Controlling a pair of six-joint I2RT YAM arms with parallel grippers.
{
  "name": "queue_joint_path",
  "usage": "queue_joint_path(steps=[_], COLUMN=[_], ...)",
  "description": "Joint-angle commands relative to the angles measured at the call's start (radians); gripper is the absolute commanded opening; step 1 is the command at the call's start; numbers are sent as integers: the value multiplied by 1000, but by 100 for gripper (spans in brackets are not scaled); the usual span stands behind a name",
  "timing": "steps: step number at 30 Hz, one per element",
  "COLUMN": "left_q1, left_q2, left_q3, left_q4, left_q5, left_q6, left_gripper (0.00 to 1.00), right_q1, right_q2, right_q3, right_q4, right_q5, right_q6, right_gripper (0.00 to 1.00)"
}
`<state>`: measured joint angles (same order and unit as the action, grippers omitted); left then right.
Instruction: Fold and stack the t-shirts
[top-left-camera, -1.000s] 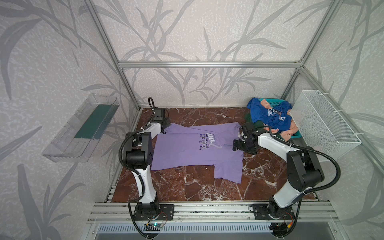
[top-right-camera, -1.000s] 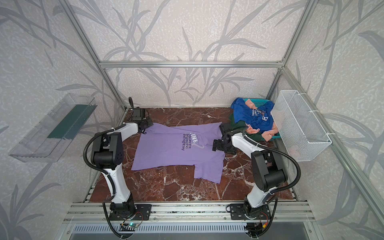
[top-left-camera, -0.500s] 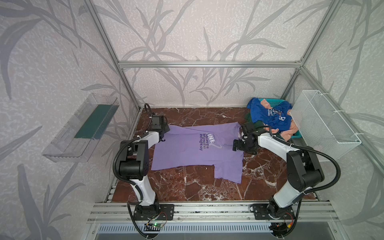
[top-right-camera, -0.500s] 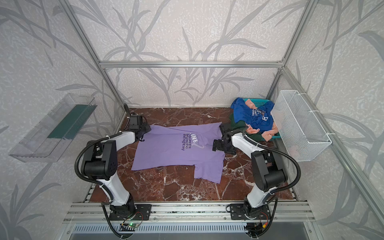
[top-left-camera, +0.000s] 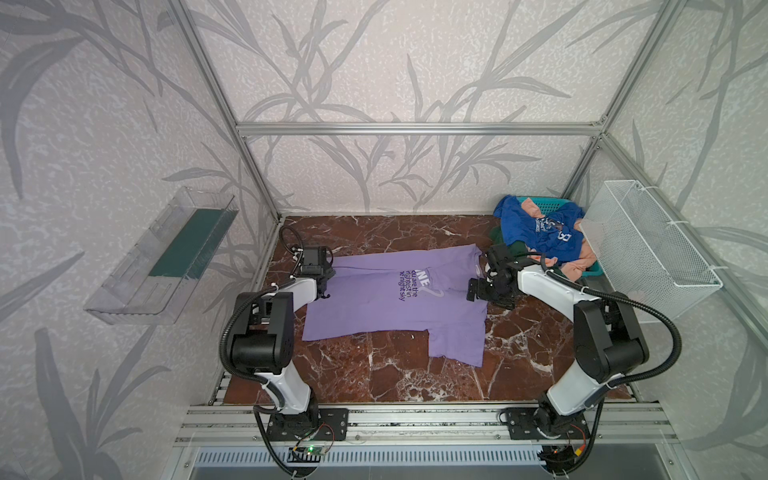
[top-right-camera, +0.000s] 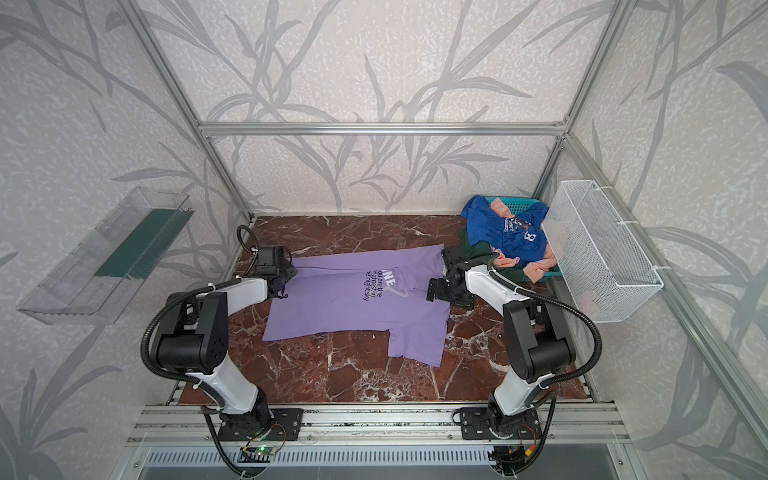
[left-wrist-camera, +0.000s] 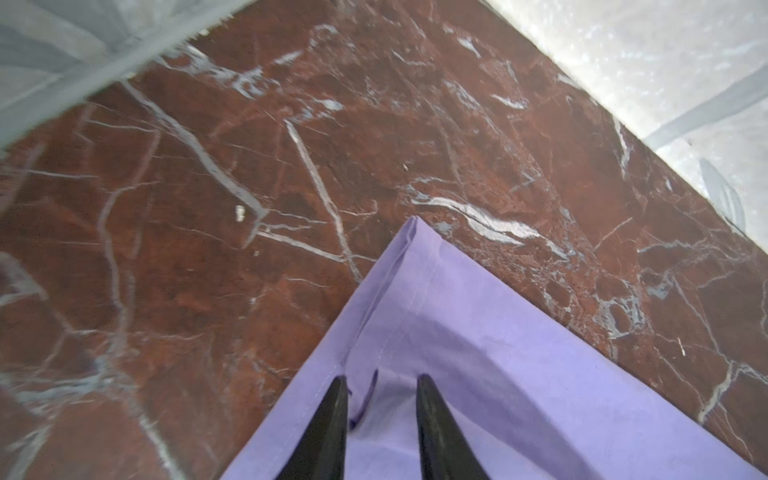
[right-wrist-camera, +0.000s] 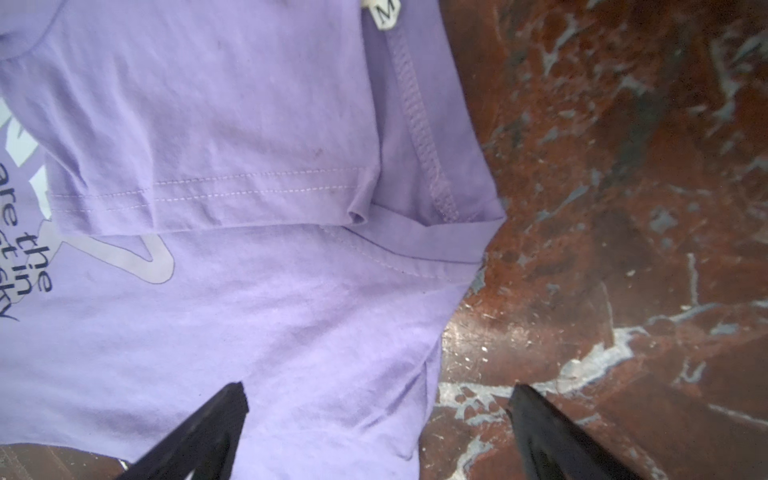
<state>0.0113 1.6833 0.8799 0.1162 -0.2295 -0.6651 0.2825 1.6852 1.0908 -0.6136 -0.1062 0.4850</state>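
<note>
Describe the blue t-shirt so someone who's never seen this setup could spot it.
Find the white wire basket hanging on the right wall; beside it, in the far right corner, a teal basket holds a heap of clothes. The blue t-shirt lies on top of that heap. It alone is royal blue with white print, unlike the peach cloth and dark green cloth around it.

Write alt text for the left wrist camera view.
The left gripper, jaws slightly apart, sits over a hemmed corner of the lavender t-shirt, with a small pucker of cloth raised between them. The shirt corner lies on a red-brown marble table, with a pale wall beyond.
</note>
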Motion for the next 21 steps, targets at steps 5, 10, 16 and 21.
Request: queue_joint_path(steps=[5, 10, 16, 21], left_q1=[0, 0, -2, -2], left_q2=[-136, -120, -4, 92], left_q3=[-44, -21, 24, 135], left_q4=[-13, -108, -155, -289], left_q5=[-136, -22, 56, 111], left_q6=[-15, -21, -73, -106], left_gripper=[39, 40, 39, 38], right_q1=[-8, -8, -8, -8], right_q2=[-2, 0, 29, 93], right_q3=[13, 49, 102, 183], right_q4=[-10, -24, -29, -45], right_q5=[-33, -63, -90, -138], right_q6=[-1, -13, -19, -22], right_gripper=[99, 99, 99, 99])
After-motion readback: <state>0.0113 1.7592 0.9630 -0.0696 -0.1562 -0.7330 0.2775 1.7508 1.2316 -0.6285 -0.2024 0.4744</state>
